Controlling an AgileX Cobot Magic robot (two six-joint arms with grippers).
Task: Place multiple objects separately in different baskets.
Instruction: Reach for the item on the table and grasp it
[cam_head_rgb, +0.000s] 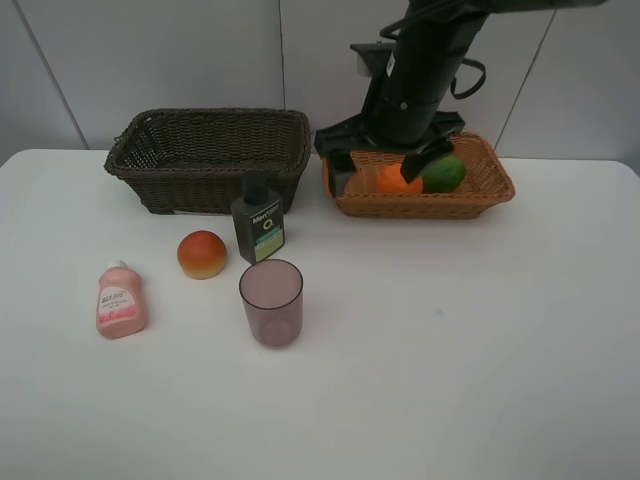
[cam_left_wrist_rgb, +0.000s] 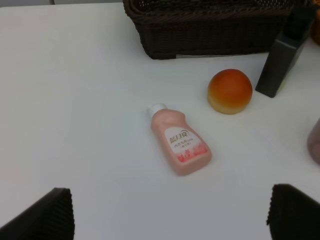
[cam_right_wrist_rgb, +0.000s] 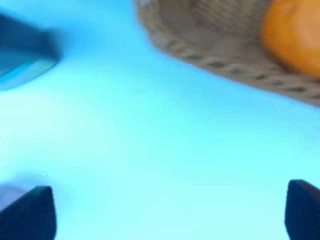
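The light tan basket (cam_head_rgb: 480, 195) at the back right holds the orange mandarin (cam_head_rgb: 395, 182) and the green lime (cam_head_rgb: 445, 173). My right gripper (cam_head_rgb: 385, 166) hovers over its left part, open and empty; the blurred right wrist view shows the gripper (cam_right_wrist_rgb: 165, 215), the basket rim (cam_right_wrist_rgb: 220, 50) and the mandarin (cam_right_wrist_rgb: 295, 35). The dark brown basket (cam_head_rgb: 205, 155) stands at the back left. On the table lie the pink bottle (cam_head_rgb: 121, 300), the peach-like fruit (cam_head_rgb: 202, 254), the dark green bottle (cam_head_rgb: 258, 222) and the purple cup (cam_head_rgb: 271, 302). My left gripper (cam_left_wrist_rgb: 170, 220) is open above the table near the pink bottle (cam_left_wrist_rgb: 180, 142).
The left wrist view also shows the fruit (cam_left_wrist_rgb: 229, 91), the dark green bottle (cam_left_wrist_rgb: 285, 55), the dark basket's wall (cam_left_wrist_rgb: 210, 35) and the cup's edge (cam_left_wrist_rgb: 315, 142). The white table (cam_head_rgb: 480, 350) runs wide to the front and right. A wall stands behind the baskets.
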